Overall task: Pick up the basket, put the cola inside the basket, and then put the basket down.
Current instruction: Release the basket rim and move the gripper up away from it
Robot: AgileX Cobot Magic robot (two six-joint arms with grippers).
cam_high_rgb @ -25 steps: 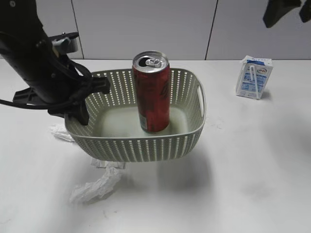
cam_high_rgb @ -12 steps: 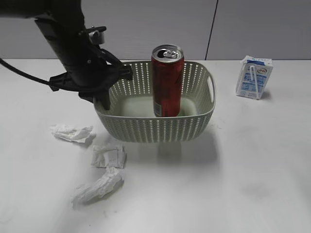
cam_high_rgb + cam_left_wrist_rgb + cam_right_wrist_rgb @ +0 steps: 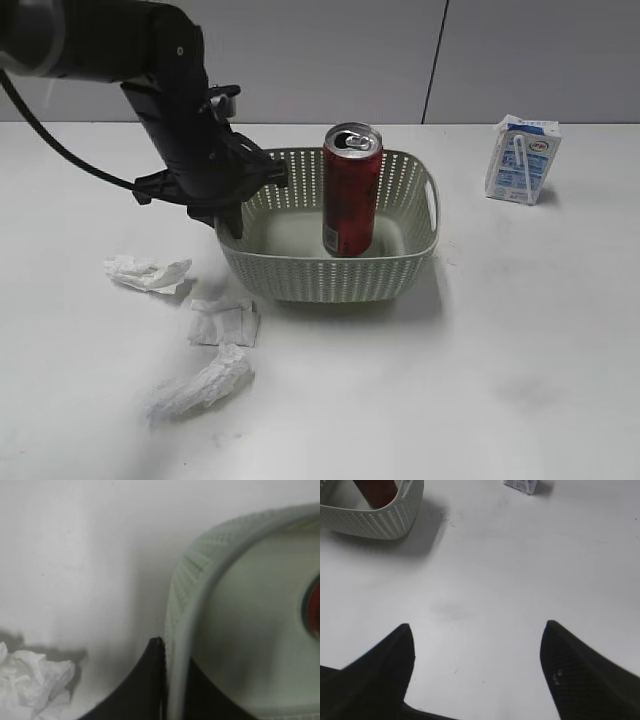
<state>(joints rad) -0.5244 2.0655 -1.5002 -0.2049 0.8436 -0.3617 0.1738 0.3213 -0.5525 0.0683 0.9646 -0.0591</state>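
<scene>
surface (image 3: pixel 520 380): white, carries everything; landmark for places below = the basket.
basket (image 3: pixel 330 275): sage green, slotted walls, bottom looks down on the surface or very nearly, shadow tight under it. Judged: put-down step at its end, only the release left.
left end effector (image 3: pixel 232 190): at basket's left rim, pinching the wall; left wrist view shows one dark finger (image 3: pixel 150 680) outside the rim (image 3: pixel 182 630), the other side hidden by the wall. Narrow, holding the basket by its edge, likely because a rim grip carries the whole basket with one arm.
right end effector (image 3: pixel 477 645): well right of the basket, over bare surface, fingers spread wide, holding nothing. Judged parked clear, since the can is already in.
cola (image 3: pixel 350 205): red can, upright inside the basket, right of its centre, silver top above the rim. Upright so it won't roll when the basket is let go.
drink carton (image 3: pixel 522 160): blue and white, well right of the basket, apart, not part of the task.
crumpled tissues (image 3: pixel 195 385): three pieces left and front-left of the basket, near but not touching; no obstacle to release.
risk: opening may nudge the light basket sideways.
</scene>
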